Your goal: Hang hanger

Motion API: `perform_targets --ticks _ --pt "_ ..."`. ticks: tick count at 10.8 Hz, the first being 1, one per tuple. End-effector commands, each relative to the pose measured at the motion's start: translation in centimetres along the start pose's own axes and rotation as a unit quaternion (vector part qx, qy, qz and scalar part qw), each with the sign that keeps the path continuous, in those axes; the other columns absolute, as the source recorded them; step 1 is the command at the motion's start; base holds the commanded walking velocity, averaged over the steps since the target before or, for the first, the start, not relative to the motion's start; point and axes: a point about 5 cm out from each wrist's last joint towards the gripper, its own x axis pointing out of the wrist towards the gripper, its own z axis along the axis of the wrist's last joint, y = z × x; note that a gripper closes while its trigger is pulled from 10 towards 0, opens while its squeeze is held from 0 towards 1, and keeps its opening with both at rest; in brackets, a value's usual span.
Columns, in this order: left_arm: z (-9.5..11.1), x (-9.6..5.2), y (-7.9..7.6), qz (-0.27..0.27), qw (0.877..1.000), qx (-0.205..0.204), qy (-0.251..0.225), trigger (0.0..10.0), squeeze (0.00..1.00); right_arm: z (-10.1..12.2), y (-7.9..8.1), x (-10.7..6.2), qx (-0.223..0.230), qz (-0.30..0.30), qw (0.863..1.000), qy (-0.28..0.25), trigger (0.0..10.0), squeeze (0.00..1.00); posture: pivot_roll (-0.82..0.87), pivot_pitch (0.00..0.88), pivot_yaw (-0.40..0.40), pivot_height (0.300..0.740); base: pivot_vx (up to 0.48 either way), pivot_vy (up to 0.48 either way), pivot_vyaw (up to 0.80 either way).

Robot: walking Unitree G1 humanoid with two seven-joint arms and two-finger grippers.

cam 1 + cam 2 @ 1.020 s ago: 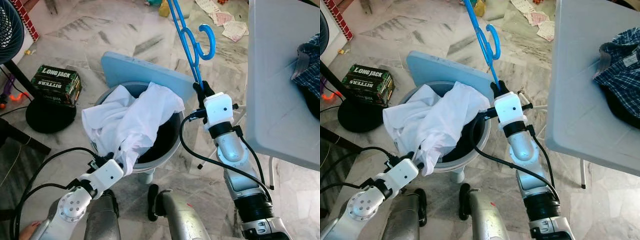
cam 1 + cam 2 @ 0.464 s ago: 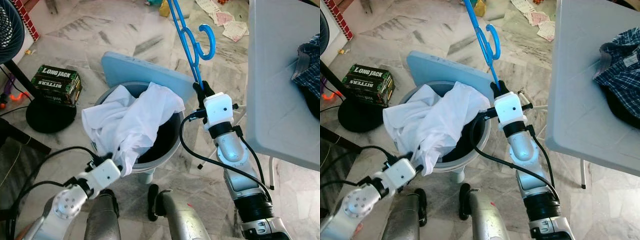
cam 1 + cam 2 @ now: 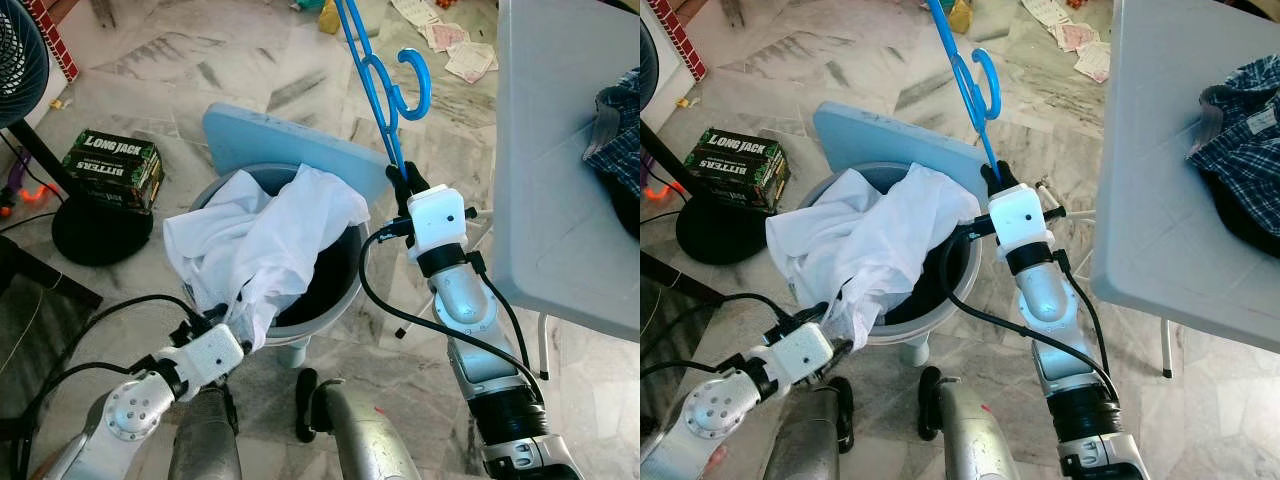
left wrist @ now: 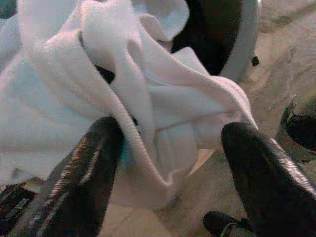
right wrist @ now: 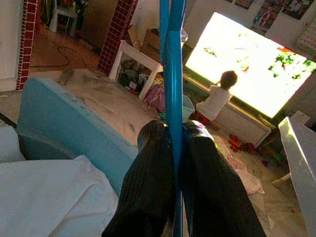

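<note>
Blue hanger point(image 3: 378, 82) pinched in right end effector point(image 3: 402, 178)

text: "LONG JACK BITTERS" | on: dark green box point(image 3: 113, 168) | place: floor

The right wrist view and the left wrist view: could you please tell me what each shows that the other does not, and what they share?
The right wrist view has the right gripper shut on the blue hanger, with a bright screen and a seated person beyond. The left wrist view has the left gripper, open, at a dangling fold of the white shirt, one finger against the cloth. Both show the shirt lying in the grey basket.
</note>
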Motion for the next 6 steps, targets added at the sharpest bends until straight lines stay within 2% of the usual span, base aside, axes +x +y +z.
perform_targets --ticks 1,2,6 --pt "-0.4 0.0 -1.2 -0.028 1.000 0.007 0.009 10.0 1.00 0.0 -0.2 -0.2 -0.001 -0.004 1.000 -0.001 10.0 0.00 0.10 0.278 -0.138 0.740 0.000 0.000 0.00" --pt "-0.7 0.1 -1.2 -0.027 0.999 0.012 0.017 10.0 0.00 0.0 -0.3 -0.2 -0.002 -0.004 1.000 -0.001 10.0 0.00 0.10 0.278 -0.138 0.740 0.000 0.000 0.00" --pt "-1.6 0.8 -1.3 -0.036 0.998 0.026 0.034 10.0 0.00 0.1 -0.3 -0.2 -0.002 -0.003 1.000 -0.002 10.0 0.00 0.09 0.281 -0.141 0.740 0.000 0.000 0.00"
